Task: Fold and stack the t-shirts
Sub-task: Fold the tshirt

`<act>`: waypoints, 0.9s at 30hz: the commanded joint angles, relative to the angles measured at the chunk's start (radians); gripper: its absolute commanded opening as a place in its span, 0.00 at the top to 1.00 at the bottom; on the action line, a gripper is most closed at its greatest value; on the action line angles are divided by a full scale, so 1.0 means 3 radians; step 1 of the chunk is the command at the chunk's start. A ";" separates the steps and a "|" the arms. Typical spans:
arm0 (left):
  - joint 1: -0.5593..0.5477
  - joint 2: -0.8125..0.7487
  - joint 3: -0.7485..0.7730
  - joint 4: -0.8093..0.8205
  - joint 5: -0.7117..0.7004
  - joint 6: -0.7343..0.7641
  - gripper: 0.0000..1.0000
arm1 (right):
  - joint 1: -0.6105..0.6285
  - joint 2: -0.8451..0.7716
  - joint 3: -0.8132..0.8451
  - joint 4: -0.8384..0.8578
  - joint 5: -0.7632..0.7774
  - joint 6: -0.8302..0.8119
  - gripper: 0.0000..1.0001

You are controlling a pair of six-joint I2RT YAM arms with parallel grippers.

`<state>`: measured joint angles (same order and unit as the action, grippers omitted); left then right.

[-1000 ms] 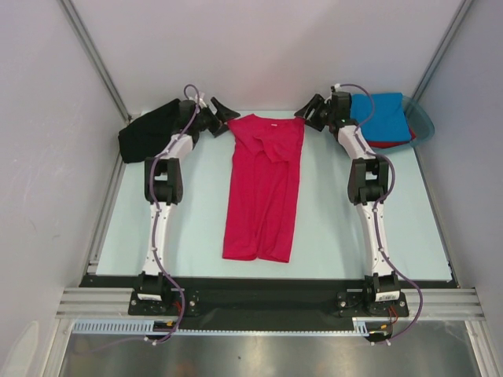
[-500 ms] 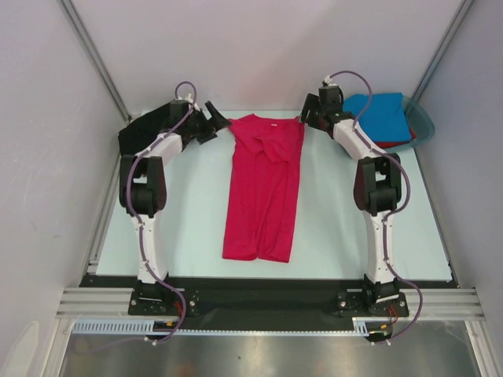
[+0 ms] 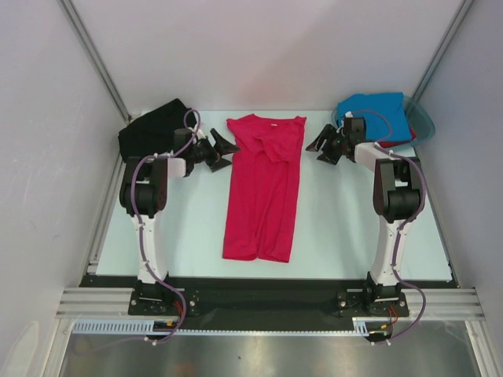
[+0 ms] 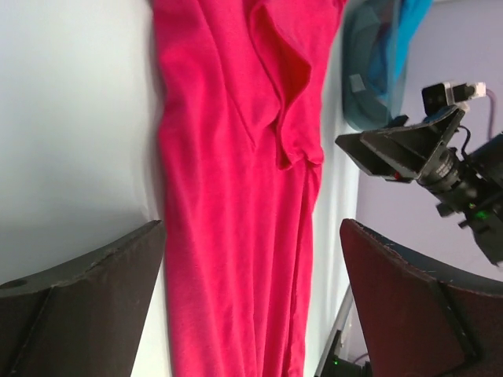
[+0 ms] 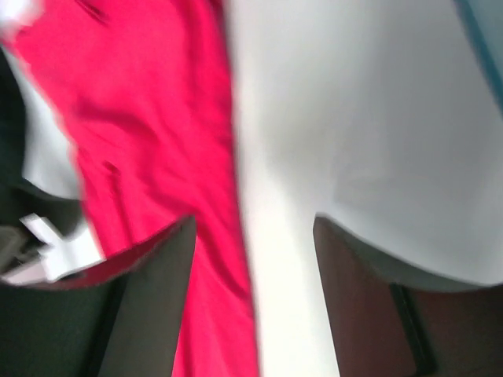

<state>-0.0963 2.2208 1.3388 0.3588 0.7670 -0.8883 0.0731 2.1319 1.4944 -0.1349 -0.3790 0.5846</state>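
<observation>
A crimson-pink t-shirt [image 3: 260,188] lies flat mid-table, folded into a long strip with its collar at the far end. My left gripper [image 3: 222,151] stands open just left of the collar end, holding nothing; in the left wrist view the shirt [image 4: 228,157] lies ahead between the wide-apart fingers [image 4: 78,302]. My right gripper [image 3: 321,149] is open just right of that end, apart from the cloth. The right wrist view is blurred, with the shirt's edge [image 5: 149,118] to the left. A black t-shirt [image 3: 152,129] lies at the back left. A blue t-shirt [image 3: 377,114] lies over a red one [image 3: 401,141].
The blue and red shirts rest in a translucent teal tub [image 3: 423,119] at the back right corner. Grey walls and metal frame rails enclose the table on three sides. Both arm bases sit on the black strip at the near edge.
Both grippers have drawn back from the far collar end toward the near side, staying beside the shirt. The shirt itself has not moved.
</observation>
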 commanded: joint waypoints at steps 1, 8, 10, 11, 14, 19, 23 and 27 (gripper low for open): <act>-0.0016 0.0093 -0.0024 0.0440 0.0261 -0.0189 0.01 | -0.0049 -0.0004 -0.0124 0.0408 -0.0536 0.0311 0.33; -0.0016 0.0252 -0.0034 0.0670 0.0363 -0.0352 0.03 | -0.0039 0.0200 -0.0451 0.0853 -0.0848 0.0566 0.33; -0.0016 0.0267 -0.0070 0.0726 0.0378 -0.0383 0.05 | -0.0024 0.0267 -0.0482 0.0884 -0.0889 0.0592 0.34; -0.0016 0.0277 -0.0091 0.0747 0.0384 -0.0393 0.06 | -0.0008 0.0282 -0.0517 0.0904 -0.0889 0.0608 0.34; -0.0016 0.0324 -0.0172 0.0925 0.0419 -0.0500 0.10 | 0.0032 0.0349 -0.0584 0.0965 -0.0925 0.0633 0.35; -0.0042 0.0364 -0.0336 0.1228 0.0471 -0.0675 0.18 | 0.0104 0.0431 -0.0727 0.1160 -0.1017 0.0812 0.36; -0.0072 0.0380 -0.0484 0.1381 0.0470 -0.0736 0.25 | 0.0216 0.0538 -0.0819 0.1287 -0.1073 0.0894 0.37; -0.0103 0.0395 -0.0566 0.1437 0.0465 -0.0756 0.33 | 0.0298 0.0604 -0.0855 0.1390 -0.1084 0.0981 0.42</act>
<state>-0.1051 2.3062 1.2060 0.7654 0.8932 -1.1164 0.1020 2.2215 1.2949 0.3965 -0.6373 0.7918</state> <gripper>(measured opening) 0.688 0.597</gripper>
